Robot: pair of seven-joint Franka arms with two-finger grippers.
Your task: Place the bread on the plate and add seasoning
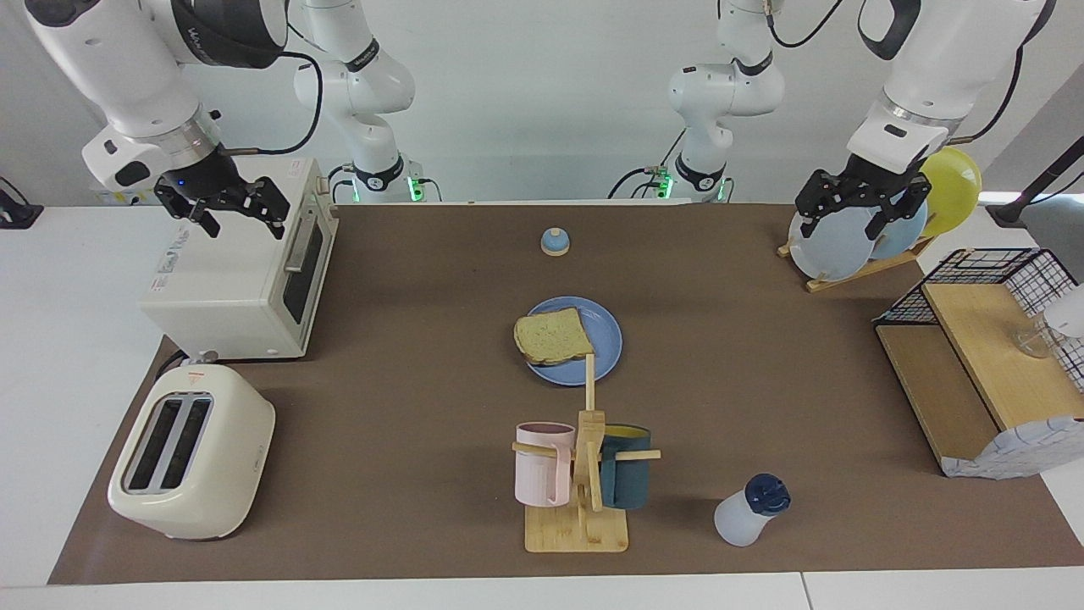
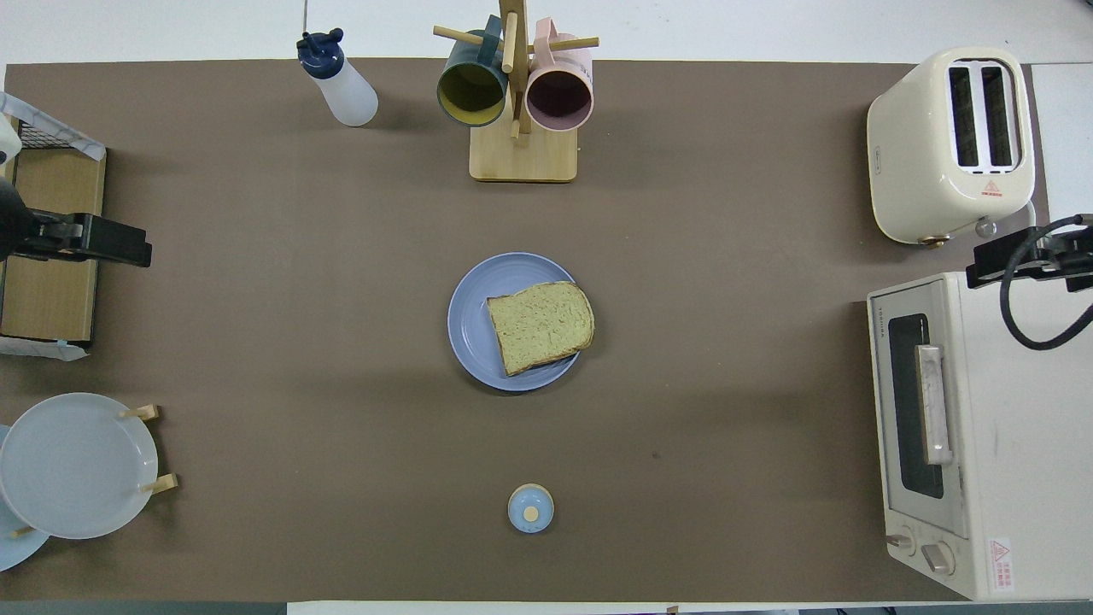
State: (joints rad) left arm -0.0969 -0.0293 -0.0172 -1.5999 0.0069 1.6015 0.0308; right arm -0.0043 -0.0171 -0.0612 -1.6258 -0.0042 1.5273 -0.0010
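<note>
The bread (image 1: 552,336) (image 2: 540,325) lies flat on the blue plate (image 1: 606,341) (image 2: 471,320) in the middle of the mat, one edge overhanging the rim toward the right arm's end. The seasoning (image 1: 749,511) (image 2: 339,79), a whitish bottle with a navy cap, stands farther from the robots than the plate, beside the mug rack toward the left arm's end. My left gripper (image 1: 857,213) (image 2: 119,243) hangs open and empty near the wire-and-wood shelf. My right gripper (image 1: 240,216) (image 2: 995,265) waits open and empty over the toaster oven.
A toaster oven (image 1: 241,271) and a cream toaster (image 1: 190,453) fill the right arm's end. The mug rack (image 1: 584,474) holds a pink and a dark mug. A plate rack (image 1: 855,241) and a wire-and-wood shelf (image 1: 982,373) stand at the left arm's end. A small blue dome (image 1: 555,242) sits near the robots.
</note>
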